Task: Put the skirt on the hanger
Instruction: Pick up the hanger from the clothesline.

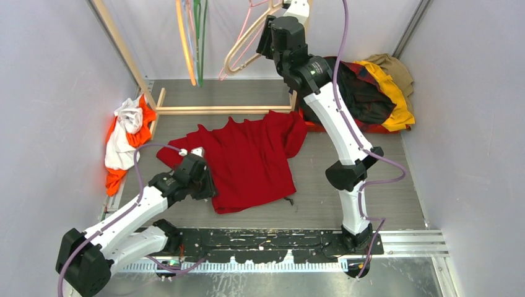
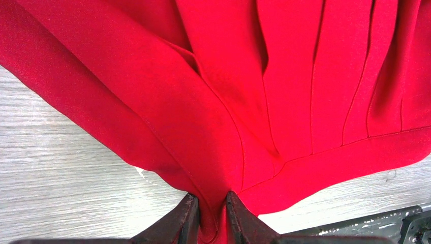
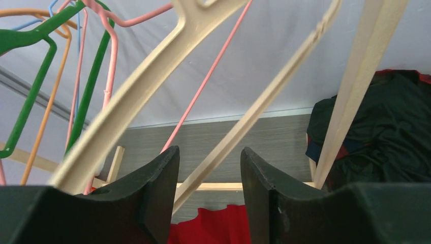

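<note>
From above, the red skirt point(image 1: 251, 162) lies flat on the grey table point(image 1: 347, 204), in the middle. The left claw point(image 1: 197, 162) sits on the skirt's left edge. The right claw point(image 1: 265, 38) is up high at the back, right by the cream hanger point(image 1: 235, 51). That hanger hangs there next to a pink hanger point(image 1: 242, 37), a green hanger point(image 1: 198, 37) and an orange hanger point(image 1: 184, 43). A dark pile of clothes point(image 1: 365, 93) lies at the back right. An orange and white bundle point(image 1: 127, 133) lies at the left.

The left wrist view shows the left claw point(image 2: 212, 219) clenched on a fold of the skirt point(image 2: 264, 96). The red cloth is pinched tight between both fingers point(image 2: 185, 221). The cloth spreads out over the table point(image 2: 61, 168).

The right wrist view shows the right claw point(image 3: 209, 190) with its fingers point(image 3: 155, 195) apart. The thin bar of the cream hanger point(image 3: 137, 96) runs between them, and there is a gap beside it, so nothing is squeezed. The green hanger point(image 3: 30, 91) and pink hanger point(image 3: 203, 81) hang behind.
</note>
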`<state>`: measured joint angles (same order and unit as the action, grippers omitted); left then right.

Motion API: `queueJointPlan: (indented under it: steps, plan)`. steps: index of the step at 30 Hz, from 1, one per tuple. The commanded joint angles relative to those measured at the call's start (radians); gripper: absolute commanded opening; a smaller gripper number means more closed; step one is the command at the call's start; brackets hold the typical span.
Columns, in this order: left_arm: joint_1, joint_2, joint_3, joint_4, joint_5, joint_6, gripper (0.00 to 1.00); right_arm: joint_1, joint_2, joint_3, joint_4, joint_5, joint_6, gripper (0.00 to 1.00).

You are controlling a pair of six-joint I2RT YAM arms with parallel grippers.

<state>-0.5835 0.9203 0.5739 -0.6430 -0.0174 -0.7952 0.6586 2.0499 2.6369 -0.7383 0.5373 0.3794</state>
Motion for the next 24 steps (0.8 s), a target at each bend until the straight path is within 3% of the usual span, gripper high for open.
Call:
queueJointPlan:
  steps: [1, 8, 16, 20, 24]
  plan:
    - [-0.003, 0.008, 0.049, 0.053, 0.002, 0.021, 0.25, -0.008, -0.072, -0.001, 0.042, 0.014, -0.024, 0.54]
    - [-0.003, 0.026, 0.057, 0.055, 0.003, 0.027, 0.25, -0.008, -0.232, -0.183, 0.126, -0.088, 0.041, 0.59]
    - [-0.003, 0.028, 0.063, 0.057, 0.005, 0.034, 0.25, 0.011, -0.208, -0.066, 0.080, -0.170, 0.071, 0.78]
    - [-0.003, 0.028, 0.067, 0.053, 0.005, 0.040, 0.25, 0.019, -0.118, 0.072, 0.039, -0.173, 0.083, 0.81]
    - [-0.003, 0.020, 0.071, 0.048, 0.004, 0.044, 0.25, 0.019, -0.096, 0.047, 0.079, -0.167, 0.100, 0.81]
